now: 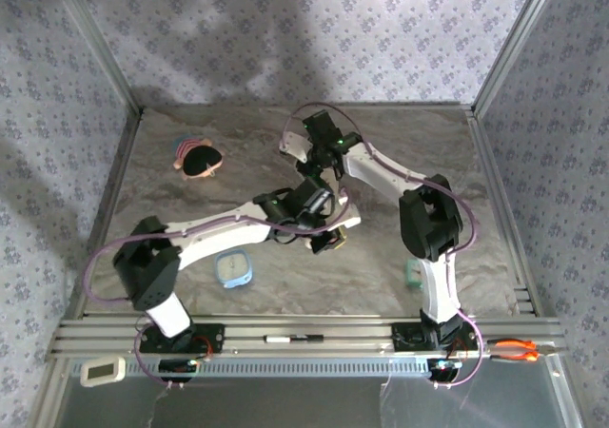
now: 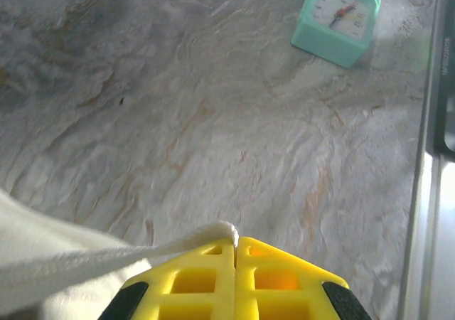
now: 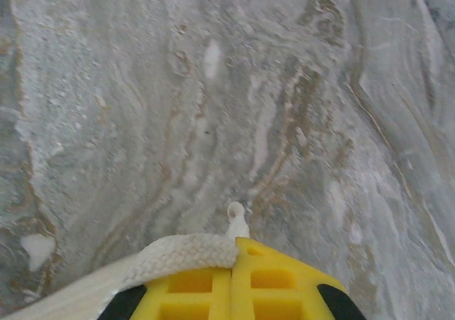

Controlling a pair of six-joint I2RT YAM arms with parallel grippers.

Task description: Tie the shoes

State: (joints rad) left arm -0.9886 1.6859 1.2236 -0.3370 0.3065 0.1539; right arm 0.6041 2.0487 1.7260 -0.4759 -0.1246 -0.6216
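Pinching a lace apiece, both grippers have their fingers pressed together. The left gripper (image 2: 235, 243) clamps a flat pale lace (image 2: 135, 257). The right gripper (image 3: 233, 243) clamps a second lace (image 3: 188, 252) just behind its tip (image 3: 236, 219). The shoe (image 2: 28, 231) seems to be the cream mass beside the left fingers, well apart from the clock (image 2: 335, 20). No knot or bow is visible, and I cannot tell whether the laces have been crossed. By my judgement nearly everything remains: crossing, tucking, looping, tightening.
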